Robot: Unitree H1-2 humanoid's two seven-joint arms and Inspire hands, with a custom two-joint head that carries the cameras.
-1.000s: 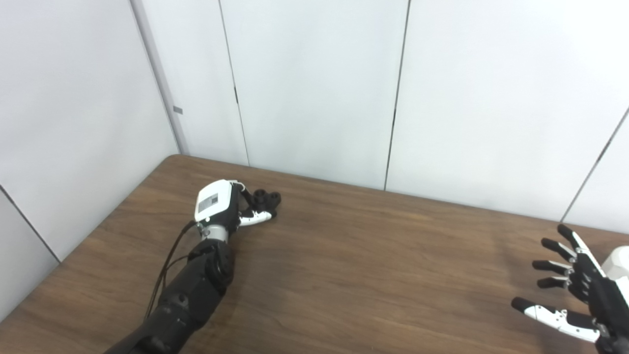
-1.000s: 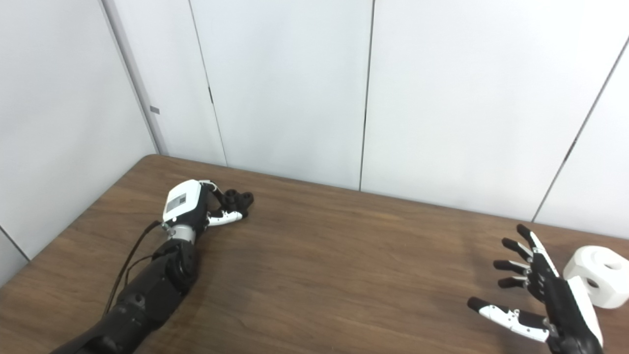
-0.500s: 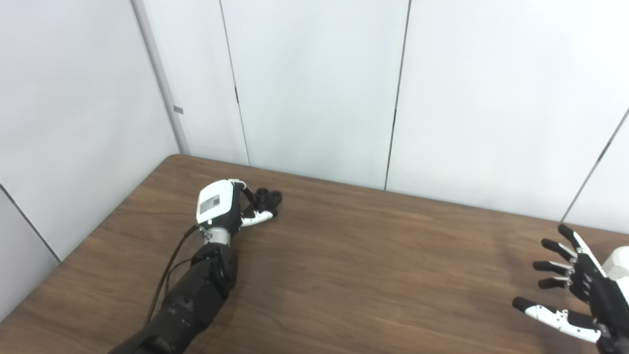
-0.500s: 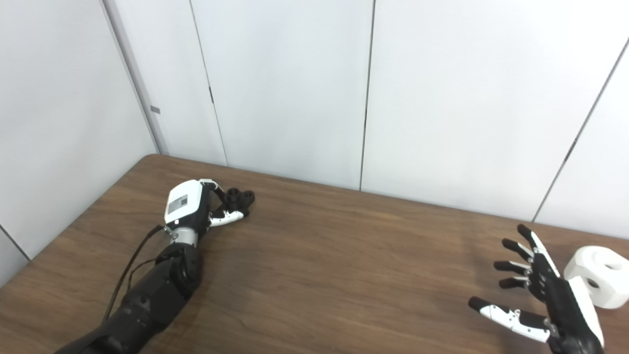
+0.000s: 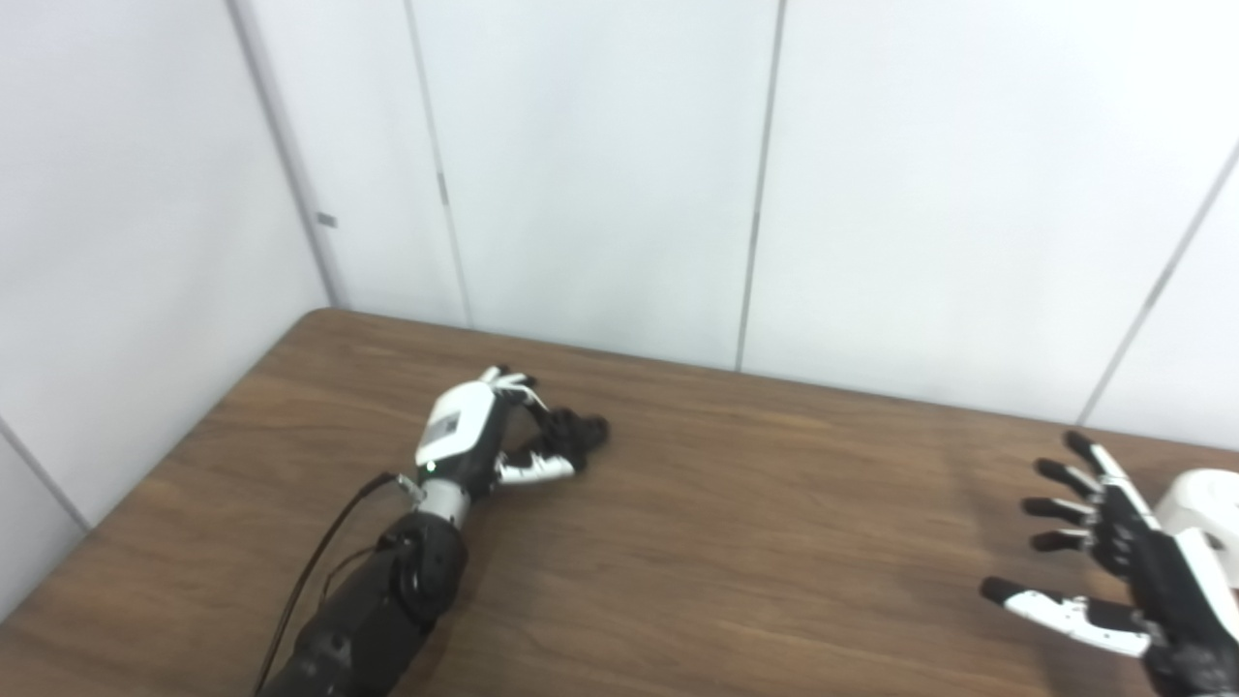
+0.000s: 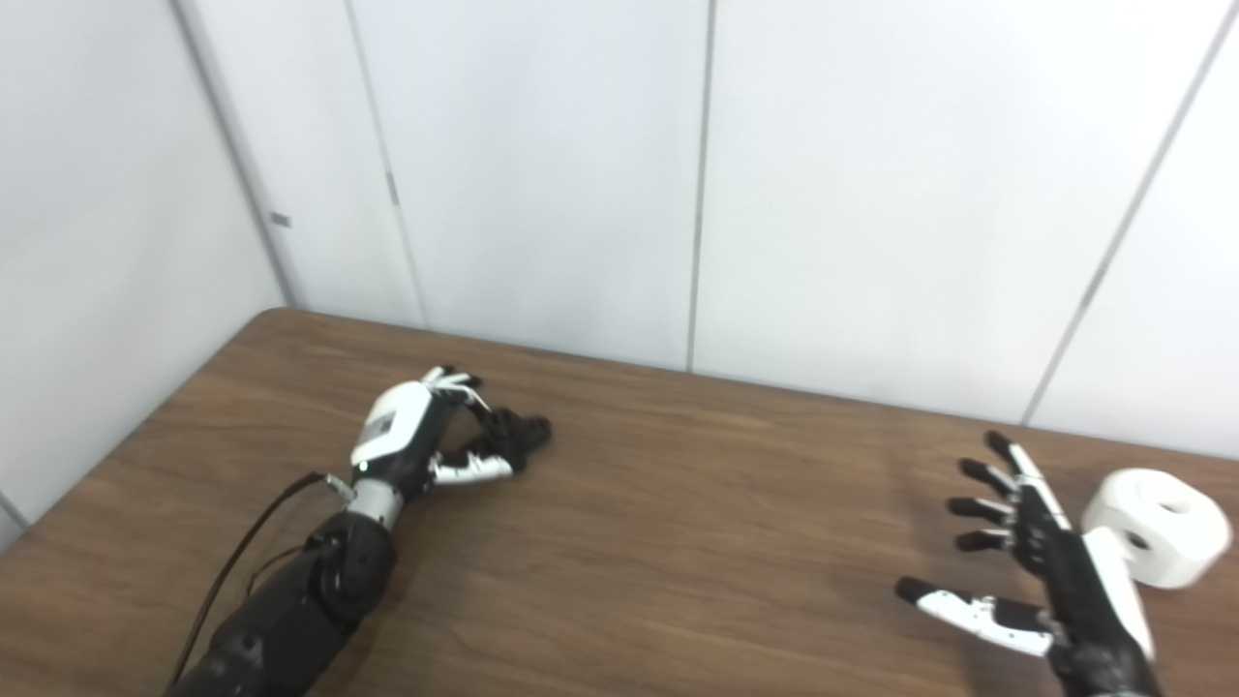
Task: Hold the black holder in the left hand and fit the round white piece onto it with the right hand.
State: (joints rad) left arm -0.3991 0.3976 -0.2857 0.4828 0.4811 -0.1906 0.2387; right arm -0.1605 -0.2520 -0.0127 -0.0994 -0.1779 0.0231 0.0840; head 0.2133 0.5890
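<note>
Left hand (image 6: 416,440) sits over the far-left part of the wooden table (image 6: 658,542), its index finger bent to the black holder (image 6: 518,433) and its thumb (image 6: 471,470) pressed in from the near side. The holder is gripped; whether it is lifted clear of the table surface or touching it cannot be told from either view.

Right hand (image 6: 1050,571) is at the near-right corner, palm facing left, fingers spread and thumb extended toward the left. It is empty and open.

Round white piece (image 6: 1157,528) lies on the table just beside the right hand, on its right side, toward the table's right edge. A round hole shows on its top face and another on the side facing the hand. In the left eye view it is partly cut off by the frame edge (image 5: 1205,503). The back of the hand hides the gap, so contact between hand and piece cannot be told.

Holder and white piece are well apart, at opposite ends of the table.
</note>
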